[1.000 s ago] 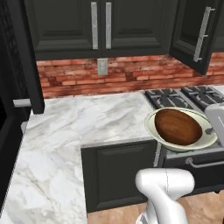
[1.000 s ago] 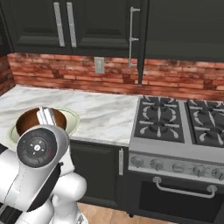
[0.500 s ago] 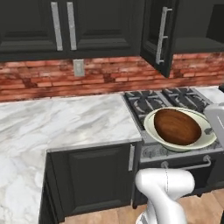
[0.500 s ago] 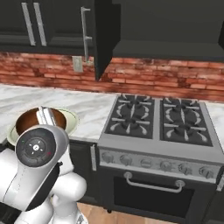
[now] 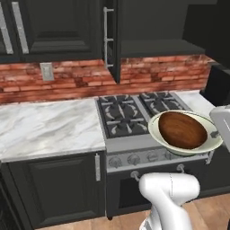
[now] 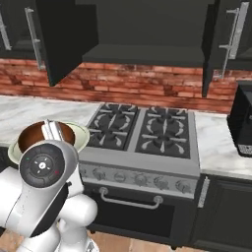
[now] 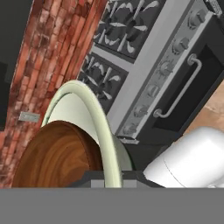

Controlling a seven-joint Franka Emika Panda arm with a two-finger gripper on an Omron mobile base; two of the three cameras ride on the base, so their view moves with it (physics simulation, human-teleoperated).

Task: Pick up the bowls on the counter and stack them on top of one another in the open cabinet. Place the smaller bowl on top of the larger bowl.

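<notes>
Jaws of gripper (image 7: 105, 181) clamped narrow on rim of larger bowl (image 5: 157, 133), held up in front of stove (image 5: 130, 117). Nested inside, just beside the jaws: smaller bowl (image 5: 182, 130). Open cabinet (image 6: 147, 32) well above, dark inside. No readable writing.

We see a glossy, wood-grained brown bowl (image 5: 182, 130) inside a smooth cream bowl (image 5: 157, 134) of ceramic look. The counter (image 5: 45, 128) is polished white marble, the backsplash (image 5: 67, 83) rough red brick, the cabinets (image 5: 58, 27) matt black with metal handles (image 5: 107, 38).
</notes>
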